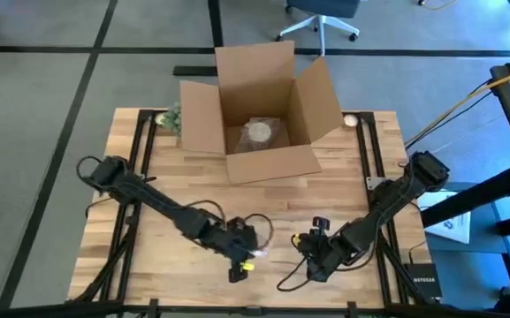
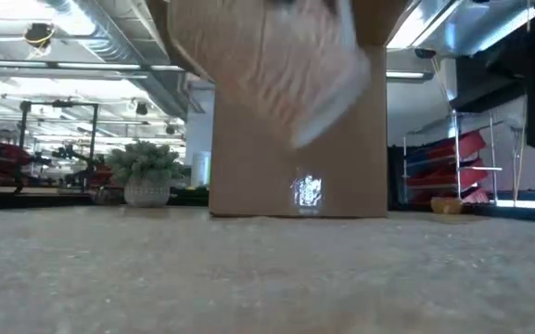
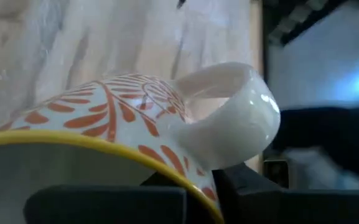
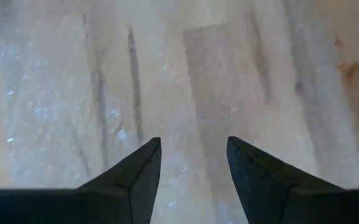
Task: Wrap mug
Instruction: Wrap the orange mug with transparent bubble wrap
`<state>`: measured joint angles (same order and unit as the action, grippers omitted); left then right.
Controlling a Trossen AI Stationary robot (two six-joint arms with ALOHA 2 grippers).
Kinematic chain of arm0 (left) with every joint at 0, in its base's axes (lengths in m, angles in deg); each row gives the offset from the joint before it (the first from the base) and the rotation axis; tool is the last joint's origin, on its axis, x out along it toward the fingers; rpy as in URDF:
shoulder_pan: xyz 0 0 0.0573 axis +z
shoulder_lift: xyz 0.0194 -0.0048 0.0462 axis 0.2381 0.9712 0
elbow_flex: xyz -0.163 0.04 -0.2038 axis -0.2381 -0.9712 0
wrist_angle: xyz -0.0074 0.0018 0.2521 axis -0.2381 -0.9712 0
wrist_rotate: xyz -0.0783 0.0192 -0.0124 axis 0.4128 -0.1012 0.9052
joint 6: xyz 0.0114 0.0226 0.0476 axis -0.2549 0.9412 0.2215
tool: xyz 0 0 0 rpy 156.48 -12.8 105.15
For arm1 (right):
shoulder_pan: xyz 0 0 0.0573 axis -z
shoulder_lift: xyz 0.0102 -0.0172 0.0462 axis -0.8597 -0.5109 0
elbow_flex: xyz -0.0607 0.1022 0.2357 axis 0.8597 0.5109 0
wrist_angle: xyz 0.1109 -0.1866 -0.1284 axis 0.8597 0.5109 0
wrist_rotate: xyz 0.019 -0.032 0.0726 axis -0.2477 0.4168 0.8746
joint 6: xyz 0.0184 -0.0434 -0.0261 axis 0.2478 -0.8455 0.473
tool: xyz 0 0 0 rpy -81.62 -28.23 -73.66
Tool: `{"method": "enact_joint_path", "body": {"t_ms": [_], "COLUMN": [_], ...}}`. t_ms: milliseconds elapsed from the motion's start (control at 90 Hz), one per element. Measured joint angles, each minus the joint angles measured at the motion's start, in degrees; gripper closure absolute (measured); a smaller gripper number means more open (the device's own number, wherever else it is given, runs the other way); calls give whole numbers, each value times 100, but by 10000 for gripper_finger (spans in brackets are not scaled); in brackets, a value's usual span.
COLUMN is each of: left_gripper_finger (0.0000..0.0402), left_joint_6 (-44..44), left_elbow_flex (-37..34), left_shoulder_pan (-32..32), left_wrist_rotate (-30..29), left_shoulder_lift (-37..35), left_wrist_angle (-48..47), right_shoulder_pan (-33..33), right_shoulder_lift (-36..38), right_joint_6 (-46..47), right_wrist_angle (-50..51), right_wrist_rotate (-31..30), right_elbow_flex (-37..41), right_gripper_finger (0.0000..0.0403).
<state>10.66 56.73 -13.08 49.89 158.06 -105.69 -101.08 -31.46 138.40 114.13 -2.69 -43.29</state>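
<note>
From overhead I have the left gripper [image 1: 241, 261] low over the near edge of the worktop [image 1: 166, 177], roughly at its middle, and it is clamped on the mug [image 3: 104, 137]: in the left wrist view the white mug fills the picture, with its orange leaf pattern, yellow rim and white handle [image 3: 235, 127] pressed right against my dark fingers [image 3: 104, 204]. In the high view I cannot make out the mug at that gripper, so I cannot tell how it is tilted. The right gripper [image 1: 315, 237] sits just beside it, toward the right of the near edge, with its two fingers [image 4: 135, 177] spread apart over clear bubble wrap on the wood and nothing between them. At the far side of the worktop stands an open cardboard box [image 1: 259, 115], flaps up, with a pale crumpled bundle [image 1: 259, 132] lying inside; what it is I cannot make out. A small potted plant [image 1: 171, 117] stands by the box's left corner, and a small round object [image 1: 351, 120] lies near the far right corner. In the low view the box rises in the middle with a blurred translucent sheet [image 2: 313, 74] across its front.
</note>
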Motion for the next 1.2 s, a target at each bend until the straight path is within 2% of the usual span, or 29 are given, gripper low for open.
{"method": "enact_joint_path", "body": {"t_ms": [111, 189, 456, 789, 1000, 1200], "left_gripper_finger": [400, 400, 400, 399, 348, 289], "left_joint_6": [227, 380, 698, 844, 1020, 1064], "left_elbow_flex": [606, 866, 854, 863, 861, 861], "left_shoulder_pan": [70, 81, 180, 179, 188, 252], "left_wrist_rotate": [161, 164, 577, 559, 556, 689], "left_shoulder_lift": [351, 454, 847, 939, 933, 883], "left_wrist_angle": [-817, -1012, -1347, -1298, -717, -772], "right_shoulder_pan": [-146, -247, -284, -282, -282, -282], "right_shoulder_lift": [-1, -1, -9, -11, -11, -9], "right_joint_6": [140, 252, 389, 391, 391, 390], "right_wrist_angle": [4, 10, -25, -80, -87, -88], "right_wrist_rotate": [-3, -76, -263, -340, -364, -365], "right_elbow_flex": [0, 0, 0, 0, 0, 0], "right_gripper_finger": [233, 233, 233, 233, 233, 233]}}
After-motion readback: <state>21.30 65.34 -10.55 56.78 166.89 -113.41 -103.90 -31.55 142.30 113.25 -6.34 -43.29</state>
